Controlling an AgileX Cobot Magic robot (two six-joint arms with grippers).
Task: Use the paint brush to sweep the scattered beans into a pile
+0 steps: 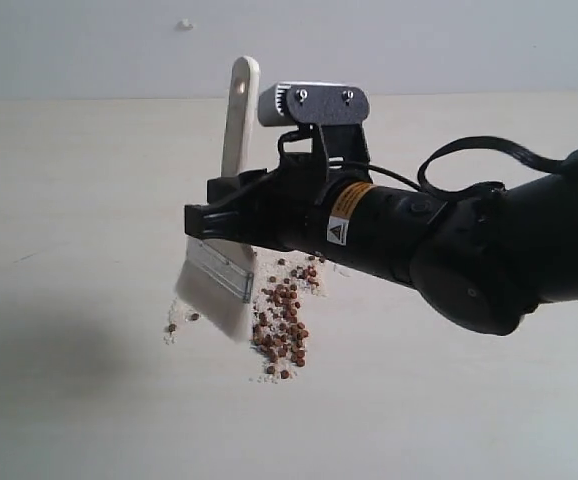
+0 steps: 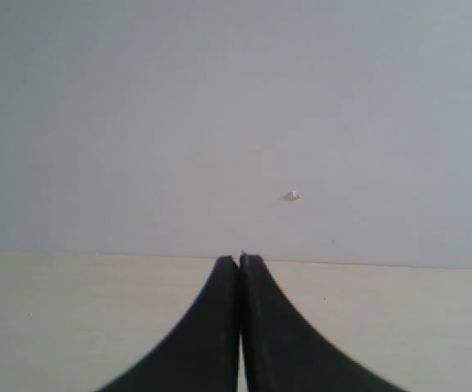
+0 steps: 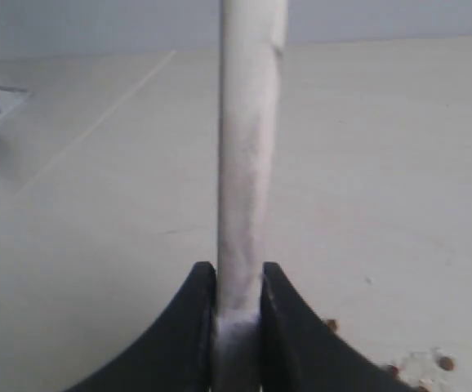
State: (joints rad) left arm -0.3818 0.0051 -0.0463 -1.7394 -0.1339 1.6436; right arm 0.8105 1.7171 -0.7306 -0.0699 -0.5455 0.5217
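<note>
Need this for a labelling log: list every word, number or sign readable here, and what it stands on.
Sticker on the right arm: a warning triangle sign; any print on it is too small to read.
No other text shows in any view.

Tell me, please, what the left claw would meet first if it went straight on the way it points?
The left claw, shut, points over the table toward the grey wall. The way looks free in its wrist view, so probably the wall, though depth is unclear.
</note>
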